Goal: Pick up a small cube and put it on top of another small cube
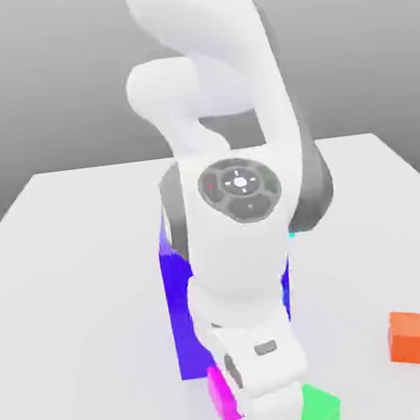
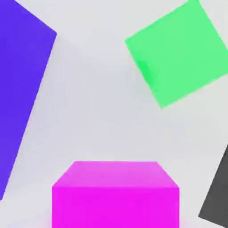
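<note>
White Panda arm (image 1: 241,247) bends low over the white table (image 1: 73,268), its gripper's fingers closed on the magenta cube. Small plain magenta cube (image 2: 116,193) is held above the table beside the big blue-purple block (image 1: 183,319), near the small green cube (image 1: 319,409). Small orange cube (image 1: 410,336) lies well apart at the exterior view's right.

Tall blue-purple block (image 1: 182,310) stands just behind magenta cube (image 1: 222,396); green cube (image 1: 319,410) near; open table (image 1: 76,295) toward exterior view's left.

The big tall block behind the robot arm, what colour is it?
The big block is blue-purple. It shows best in the exterior view, partly hidden behind the white arm.
</note>
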### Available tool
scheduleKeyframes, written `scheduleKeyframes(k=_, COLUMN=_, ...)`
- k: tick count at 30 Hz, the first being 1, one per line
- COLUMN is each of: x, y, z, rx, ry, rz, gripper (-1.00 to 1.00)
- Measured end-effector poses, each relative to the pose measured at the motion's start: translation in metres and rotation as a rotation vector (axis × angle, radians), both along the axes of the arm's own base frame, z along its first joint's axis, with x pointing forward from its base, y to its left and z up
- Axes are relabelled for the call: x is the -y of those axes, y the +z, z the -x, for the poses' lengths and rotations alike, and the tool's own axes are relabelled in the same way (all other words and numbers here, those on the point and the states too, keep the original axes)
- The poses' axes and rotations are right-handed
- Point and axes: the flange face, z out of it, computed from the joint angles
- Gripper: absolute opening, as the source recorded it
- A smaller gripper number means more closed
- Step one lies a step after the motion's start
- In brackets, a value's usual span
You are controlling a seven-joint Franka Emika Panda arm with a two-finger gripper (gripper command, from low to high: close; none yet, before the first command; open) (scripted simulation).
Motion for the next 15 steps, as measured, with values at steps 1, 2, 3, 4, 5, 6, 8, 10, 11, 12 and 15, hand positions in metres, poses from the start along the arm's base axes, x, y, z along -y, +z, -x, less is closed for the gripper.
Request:
scheduleKeyframes(k=1, x=-0.009, y=0.004, z=0.001, rx=0.009, ry=0.051, rz=-0.009, gripper=-1.00)
scheduleKeyframes(k=2, x=-0.018, y=0.008, z=0.002, rx=0.019, ry=0.103, rz=-0.018, gripper=-1.00)
scheduleKeyframes(k=3, x=-0.028, y=0.012, z=0.003, rx=0.029, ry=0.156, rz=-0.026, gripper=-1.00)
scheduleKeyframes(k=4, x=-0.037, y=0.016, z=0.004, rx=0.039, ry=0.208, rz=-0.035, gripper=-1.00)
scheduleKeyframes(k=5, x=-0.047, y=0.021, z=0.006, rx=0.050, ry=0.261, rz=-0.043, gripper=-1.00)
scheduleKeyframes(k=6, x=-0.053, y=0.026, z=0.008, rx=0.065, ry=0.304, rz=-0.057, gripper=-1.00)
scheduleKeyframes(k=8, x=-0.057, y=0.029, z=0.012, rx=0.096, ry=0.342, rz=-0.089, gripper=-1.00)
scheduleKeyframes(k=10, x=-0.057, y=0.008, z=0.013, rx=0.105, ry=0.352, rz=-0.096, gripper=-1.00)
scheduleKeyframes(k=11, x=-0.057, y=-0.005, z=0.013, rx=0.106, ry=0.353, rz=-0.097, gripper=-1.00)
scheduleKeyframes(k=12, x=-0.057, y=-0.017, z=0.014, rx=0.106, ry=0.353, rz=-0.098, gripper=1.00)
scheduleKeyframes(k=15, x=-0.057, y=-0.017, z=0.014, rx=0.106, ry=0.353, rz=-0.098, gripper=1.00)
